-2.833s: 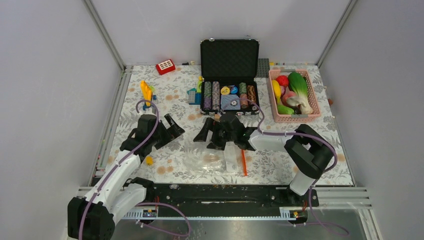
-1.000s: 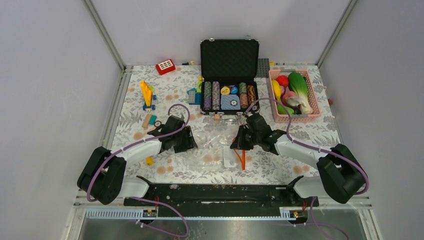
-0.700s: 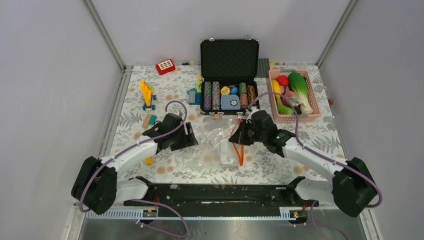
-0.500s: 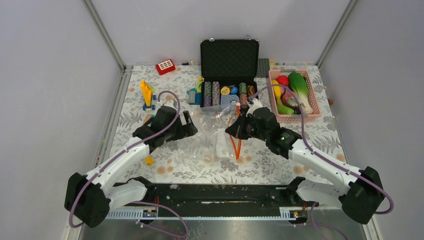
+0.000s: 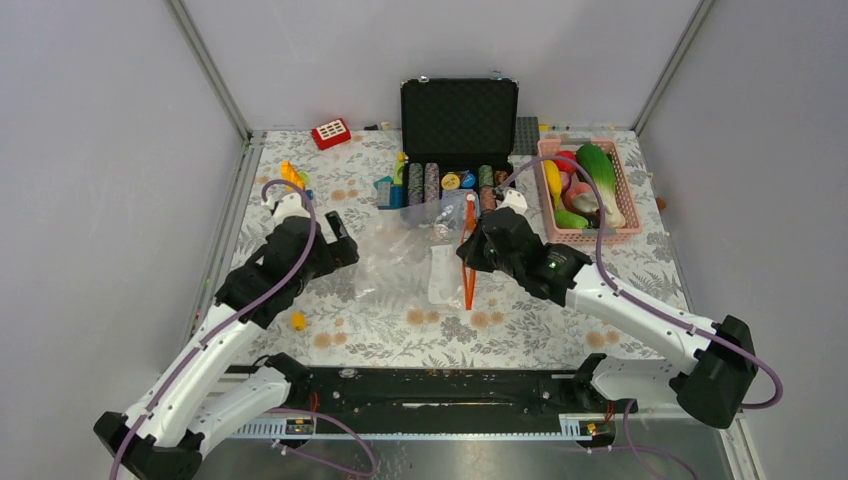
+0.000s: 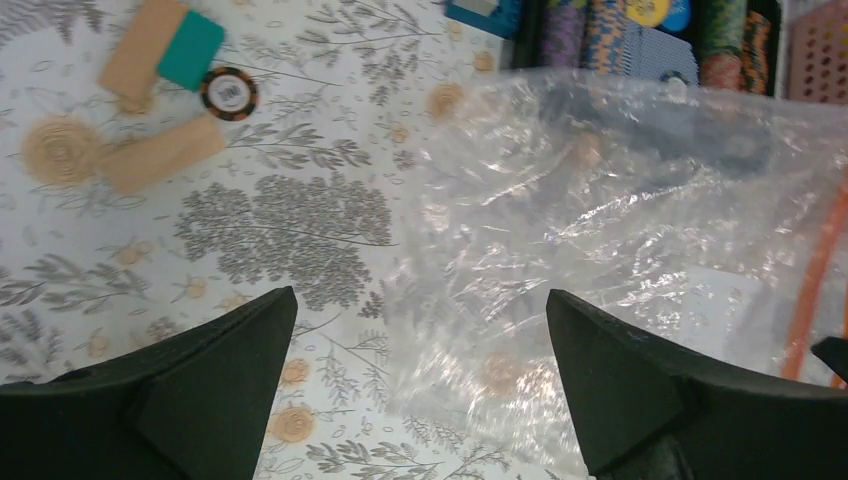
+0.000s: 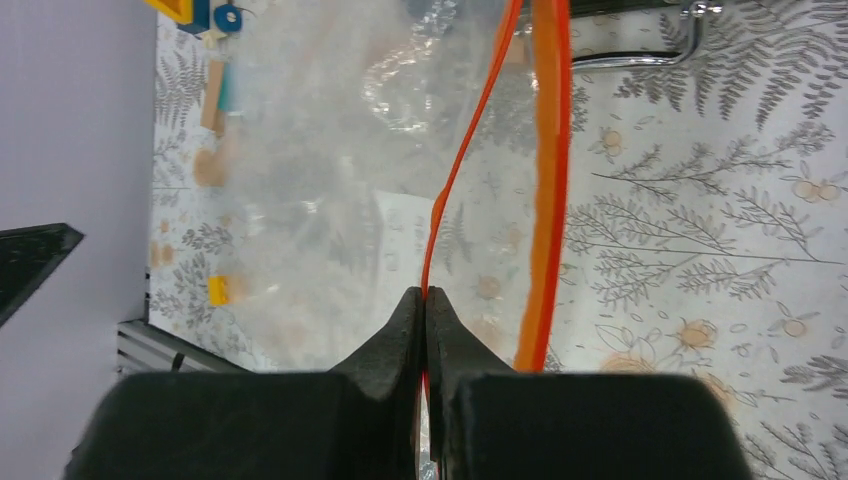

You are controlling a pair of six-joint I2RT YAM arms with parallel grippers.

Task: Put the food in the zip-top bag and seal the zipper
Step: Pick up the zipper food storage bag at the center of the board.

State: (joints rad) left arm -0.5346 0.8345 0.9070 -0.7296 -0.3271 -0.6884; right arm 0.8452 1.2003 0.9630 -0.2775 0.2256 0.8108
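The clear zip-top bag (image 5: pixel 410 265) lies crumpled on the flowered table, its mouth raised on the right side. My right gripper (image 5: pixel 470 255) is shut on one thin lip of the orange zipper (image 7: pixel 465 160). The other, wider lip (image 7: pixel 550 150) hangs free beside my right gripper (image 7: pixel 425 292). My left gripper (image 6: pixel 420 295) is open above the bag's left edge (image 6: pixel 620 230), nothing between its fingers. The food sits in the pink basket (image 5: pixel 596 237) at the back right: green-white cabbage (image 5: pixel 600 172), yellow banana (image 5: pixel 552 180), red fruit (image 5: pixel 566 160).
An open black case (image 5: pixel 458 115) of poker chips stands just behind the bag. Building blocks (image 5: pixel 292 180) and a red block (image 5: pixel 330 133) lie at the back left. A loose chip (image 6: pixel 229 93) and wooden pieces (image 6: pixel 160 165) lie left of the bag, a small yellow block (image 5: pixel 297 321) nearer the front.
My left gripper opened wide and drew back to the left, off the bag. My right gripper shut on the zipper lip and pulled the bag's mouth up and toward the back.
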